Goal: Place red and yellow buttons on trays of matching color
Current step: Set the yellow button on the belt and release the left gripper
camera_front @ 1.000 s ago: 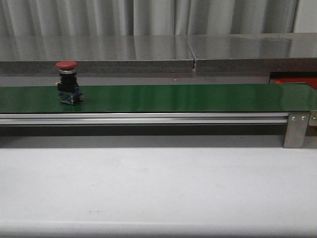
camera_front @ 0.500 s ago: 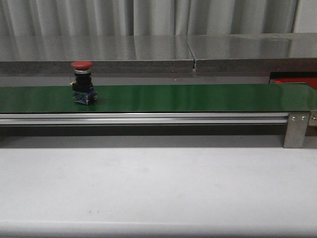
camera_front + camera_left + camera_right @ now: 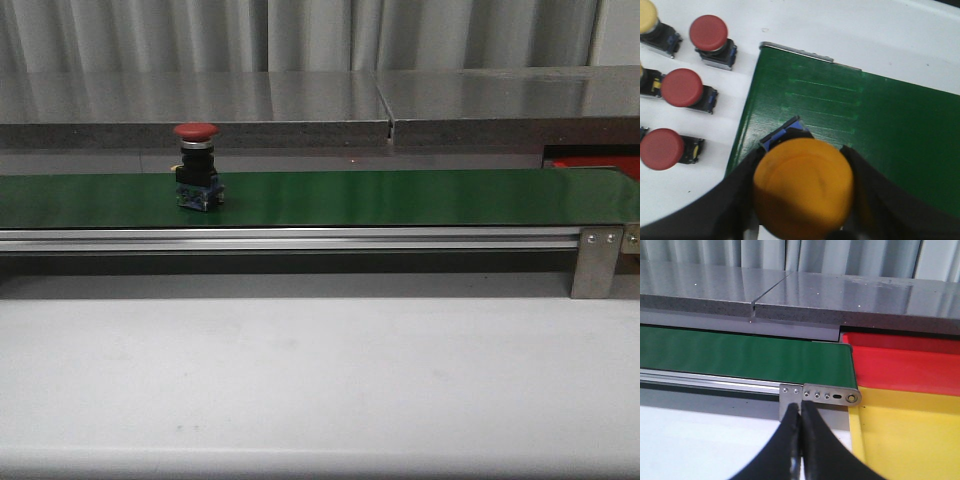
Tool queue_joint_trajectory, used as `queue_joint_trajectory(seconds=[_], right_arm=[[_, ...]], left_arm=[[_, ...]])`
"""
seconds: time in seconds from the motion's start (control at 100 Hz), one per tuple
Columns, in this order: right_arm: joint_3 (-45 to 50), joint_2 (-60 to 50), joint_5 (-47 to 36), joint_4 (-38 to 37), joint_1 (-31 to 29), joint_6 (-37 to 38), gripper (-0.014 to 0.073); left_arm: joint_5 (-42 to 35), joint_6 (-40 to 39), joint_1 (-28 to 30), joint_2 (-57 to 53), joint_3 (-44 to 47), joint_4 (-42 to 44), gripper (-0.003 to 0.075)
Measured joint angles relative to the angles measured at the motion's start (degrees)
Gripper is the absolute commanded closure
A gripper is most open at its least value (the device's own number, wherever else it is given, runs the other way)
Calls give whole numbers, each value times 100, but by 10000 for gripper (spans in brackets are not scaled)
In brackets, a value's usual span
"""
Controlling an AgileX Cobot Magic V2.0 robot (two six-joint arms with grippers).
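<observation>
Front view shows a red button (image 3: 197, 165) standing upright on the long green belt (image 3: 400, 197). It sits on the left part of the belt, with its red cap on top and a dark base under it. A silver rail (image 3: 290, 239) runs along the near side of the belt. At the right end of the rail is a grey bracket (image 3: 599, 262) with two screws. Just past the belt's right end, a small piece of the red tray (image 3: 597, 164) peeks out. The white tabletop (image 3: 320, 380) fills the near part of the picture.

Left wrist view shows the left claw (image 3: 805, 220) shut around a yellow button (image 3: 803, 186). The dark fingers (image 3: 737, 197) press on both sides of its big round cap. The claw holds it over the end of the green belt. Beside the belt, on the white tabletop, three more red buttons (image 3: 681, 88) lie in a group, and part of a pale yellow one (image 3: 649, 16) shows at the corner.

Right wrist view shows the right claw (image 3: 801, 440) shut tight, its two dark fingers touching, with nothing between them. It points toward the bracket at the belt's end. Right beside that end lie two trays. The red tray is the far one and the yellow tray (image 3: 910, 435) is the near one, and their edges touch.
</observation>
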Motion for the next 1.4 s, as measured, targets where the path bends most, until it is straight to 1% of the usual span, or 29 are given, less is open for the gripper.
queue_joint_trajectory(seconds=[0.19, 0.42, 0.46, 0.51, 0.56, 0.63, 0.67, 0.68, 0.7, 0.75, 0.77, 0.8, 0.82, 0.87, 0.91, 1.03, 1.16, 1.3, 1.4], right_arm=[[0, 0, 0, 0, 0, 0, 711], [0, 0, 0, 0, 0, 0, 711], [0, 0, 0, 0, 0, 0, 711], [0, 0, 0, 0, 0, 0, 711], [0, 0, 0, 0, 0, 0, 711], [0, 0, 0, 0, 0, 0, 711], [0, 0, 0, 0, 0, 0, 711], [0, 0, 0, 0, 0, 0, 711], [0, 0, 0, 0, 0, 0, 711], [0, 0, 0, 0, 0, 0, 711], [0, 0, 0, 0, 0, 0, 711], [0, 0, 0, 0, 0, 0, 711], [0, 0, 0, 0, 0, 0, 711], [0, 0, 0, 0, 0, 0, 711], [0, 0, 0, 0, 0, 0, 711], [0, 0, 0, 0, 0, 0, 711], [0, 0, 0, 0, 0, 0, 711], [0, 0, 0, 0, 0, 0, 711], [0, 0, -10, 0, 0, 0, 711]], left_arm=[[-14, 13, -181, 456, -3, 0, 739], [-95, 22, -192, 864, -3, 0, 739], [-108, 22, -192, 881, -3, 10, 734], [-108, 22, -192, 906, -3, 10, 708], [-130, 22, -192, 921, -3, 10, 654], [-143, 22, -192, 921, -12, 10, 535], [-143, 26, -192, 921, -12, 10, 440], [-143, 26, -192, 921, -12, 10, 406], [-143, 36, -192, 921, -12, 10, 370], [-143, 35, -192, 921, -12, 10, 225], [-143, 35, -192, 921, -12, 10, 190], [-154, 35, -192, 921, -12, 10, 115], [-165, 35, -192, 921, -12, 10, 78], [-189, 35, -192, 921, -12, 10, 19], [-219, 35, -192, 921, -12, 0, 15], [-271, 35, -192, 921, -36, -56, 64], [-271, 35, -192, 907, -166, -159, 68], [-410, 182, -242, 547, -194, -255, 68], [-529, 372, -390, 70, -203, -269, 68]])
